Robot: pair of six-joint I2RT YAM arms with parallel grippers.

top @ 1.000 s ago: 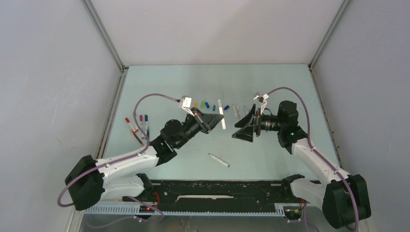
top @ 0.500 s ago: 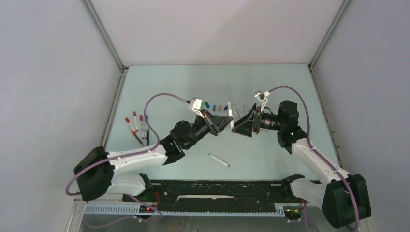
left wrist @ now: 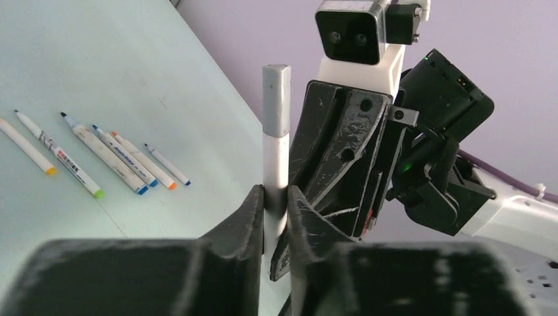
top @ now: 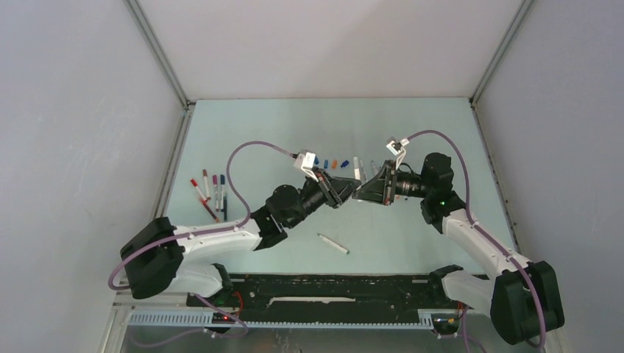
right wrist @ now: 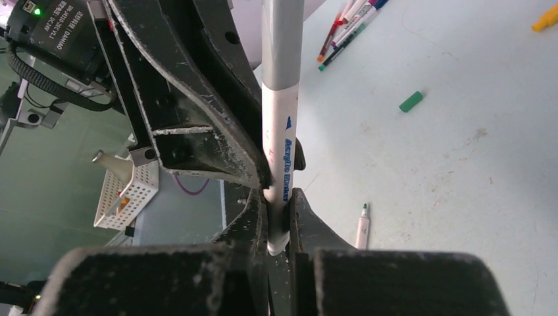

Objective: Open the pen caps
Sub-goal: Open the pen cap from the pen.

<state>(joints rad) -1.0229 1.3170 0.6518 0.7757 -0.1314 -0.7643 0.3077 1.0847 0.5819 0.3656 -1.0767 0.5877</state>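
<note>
The grey cap (left wrist: 276,99) sits on the end of a white barrel (right wrist: 281,151) with blue lettering. The whole marker is held up off the table (top: 412,125) between the two arms. The left gripper (left wrist: 275,197) has its fingers pressed onto the barrel a little way down from the cap. The right gripper (right wrist: 279,214) pinches the same barrel right next to that, close to its bare end. The two grippers meet nose to nose with the marker crossing between them.

Just beyond where they meet, away from the arm bases, a short line of loose caps (top: 330,162) in blue and orange lies on the table. Seen from the right wrist, a green cap (right wrist: 411,101) lies alone, off to the right of that gripper's fingers.

To the left of the left gripper's fingers, as its own camera sees it, six pens (left wrist: 108,155) lie side by side with orange, green and blue tips. On the near side of the grippers, toward the bases, lies a single pen (top: 332,244). Out past the left arm's elbow is a row of pens (top: 210,193) with red, purple and blue ends.
</note>
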